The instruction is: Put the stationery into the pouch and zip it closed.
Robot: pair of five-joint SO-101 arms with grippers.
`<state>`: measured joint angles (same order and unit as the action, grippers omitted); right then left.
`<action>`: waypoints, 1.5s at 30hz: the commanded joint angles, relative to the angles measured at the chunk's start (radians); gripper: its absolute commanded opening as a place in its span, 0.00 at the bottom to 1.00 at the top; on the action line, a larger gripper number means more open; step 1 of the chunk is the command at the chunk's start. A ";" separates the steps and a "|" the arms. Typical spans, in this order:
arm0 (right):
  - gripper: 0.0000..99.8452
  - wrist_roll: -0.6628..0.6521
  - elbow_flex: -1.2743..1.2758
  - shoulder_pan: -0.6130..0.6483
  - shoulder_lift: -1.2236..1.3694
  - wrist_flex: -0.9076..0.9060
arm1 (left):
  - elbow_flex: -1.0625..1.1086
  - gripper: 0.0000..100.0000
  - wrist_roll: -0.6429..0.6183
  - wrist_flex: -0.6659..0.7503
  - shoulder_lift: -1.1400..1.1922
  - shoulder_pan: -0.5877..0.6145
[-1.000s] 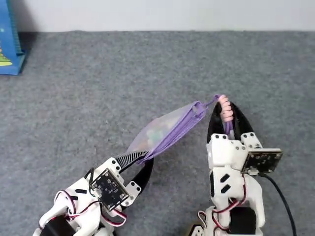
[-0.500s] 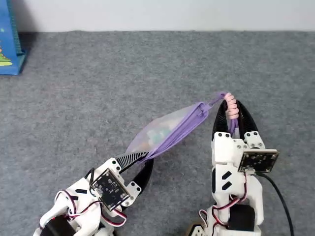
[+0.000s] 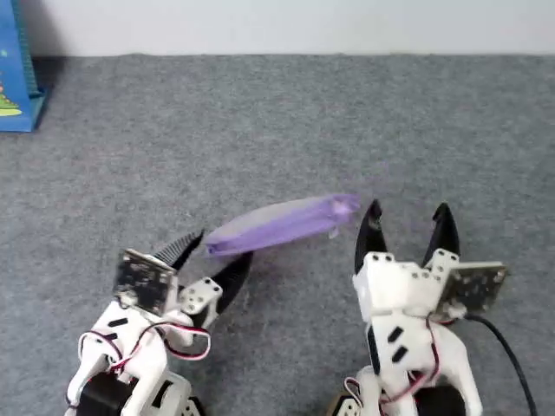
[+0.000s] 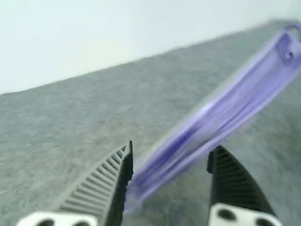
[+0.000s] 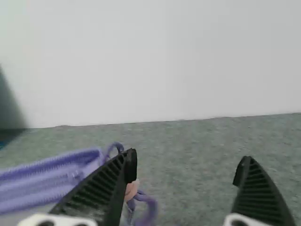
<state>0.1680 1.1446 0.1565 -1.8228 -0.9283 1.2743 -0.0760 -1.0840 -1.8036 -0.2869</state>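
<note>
the slim purple zip pouch point(image 3: 282, 224) sits lengthwise between both arms, one end just ahead of the spread, empty fingers of the left gripper point(image 3: 212, 251), the other end beside the right gripper point(image 3: 406, 217), likewise released.

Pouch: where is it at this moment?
In the high view the pouch is over the grey mat, one end at the left gripper, the other beside the right gripper.

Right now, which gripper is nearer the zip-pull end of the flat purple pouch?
Right. The right gripper sits just beside that end of the flat purple pouch, jaws open, not on it. The left gripper is at the opposite end, jaws open around it.
</note>
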 commanded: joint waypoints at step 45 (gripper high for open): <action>0.03 0.038 -0.262 0.128 0.007 -0.550 | -0.352 0.01 0.158 -0.327 -0.002 0.390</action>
<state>0.2033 0.8270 0.3590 -1.8243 -1.4868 0.9183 0.0637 -1.4154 -1.8082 0.1013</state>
